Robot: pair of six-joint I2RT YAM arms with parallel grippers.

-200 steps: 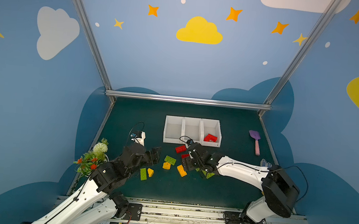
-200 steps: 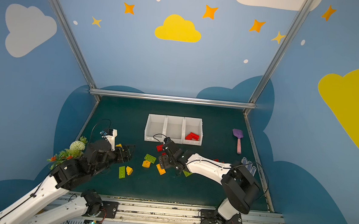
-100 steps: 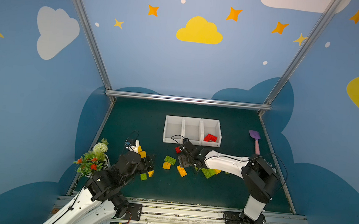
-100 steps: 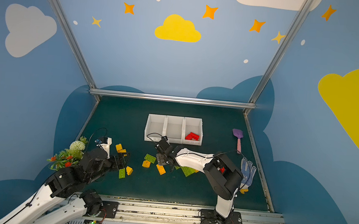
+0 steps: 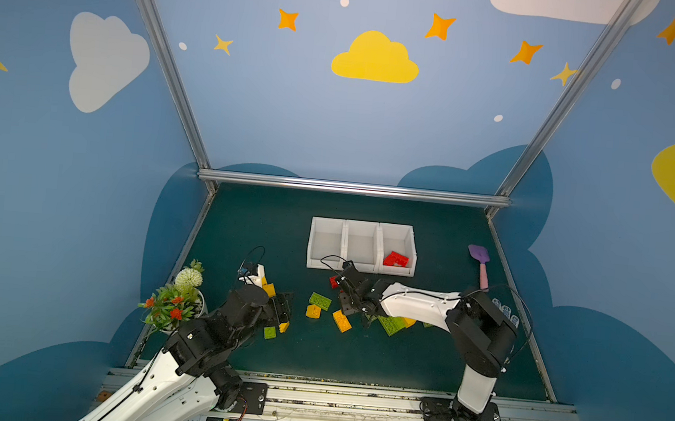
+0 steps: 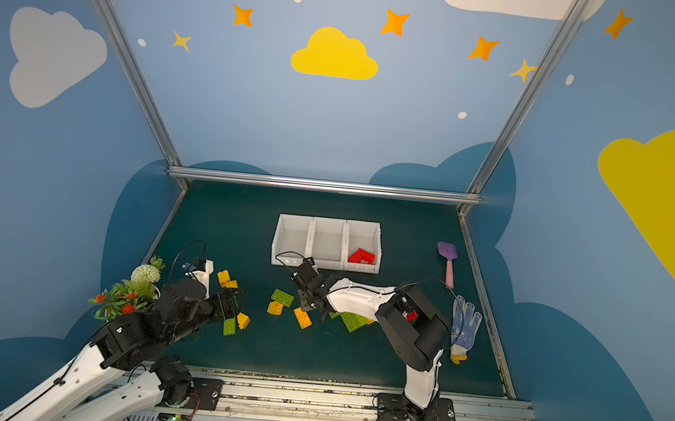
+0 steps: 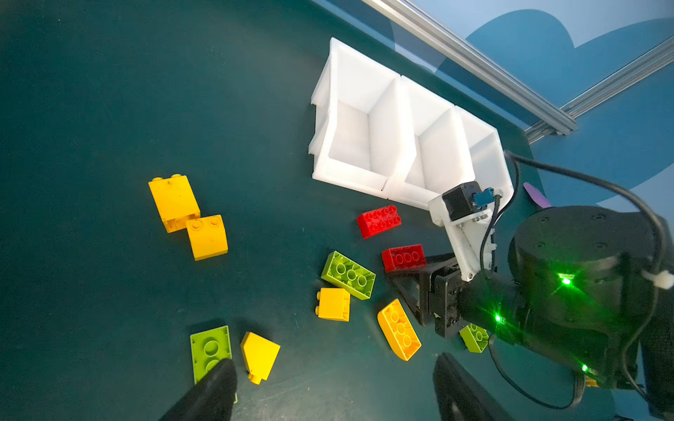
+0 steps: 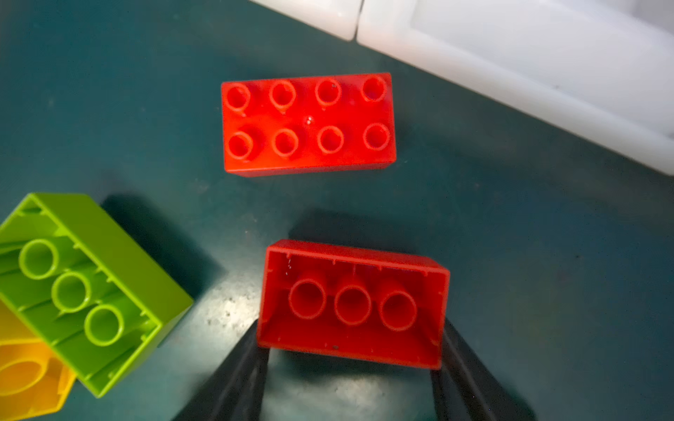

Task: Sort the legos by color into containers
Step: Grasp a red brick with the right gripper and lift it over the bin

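Red, yellow and green legos lie scattered on the dark green table in front of a white three-compartment container (image 5: 363,225); its right compartment holds red legos (image 5: 396,259). My right gripper (image 8: 350,351) is shut on an upside-down red brick (image 8: 353,302), one finger on each short end, low at the table. A studs-up red brick (image 8: 308,122) lies just beyond it. My left gripper (image 7: 332,368) hangs open over the table, one fingertip (image 7: 217,379) above a green plate (image 7: 209,346), with a yellow sloped piece (image 7: 259,353) beside it.
A green brick (image 5: 319,300) and yellow bricks (image 5: 312,311) lie between the arms, a yellow pair just beyond my left gripper. A flower pot (image 5: 175,301) stands at the left edge. A purple spade (image 5: 481,259) and a glove (image 6: 465,322) lie on the right.
My right gripper's jaws have closed in onto the upside-down red brick, and that arm's elbow has swung. My left arm drew back toward the front left and now holds still.
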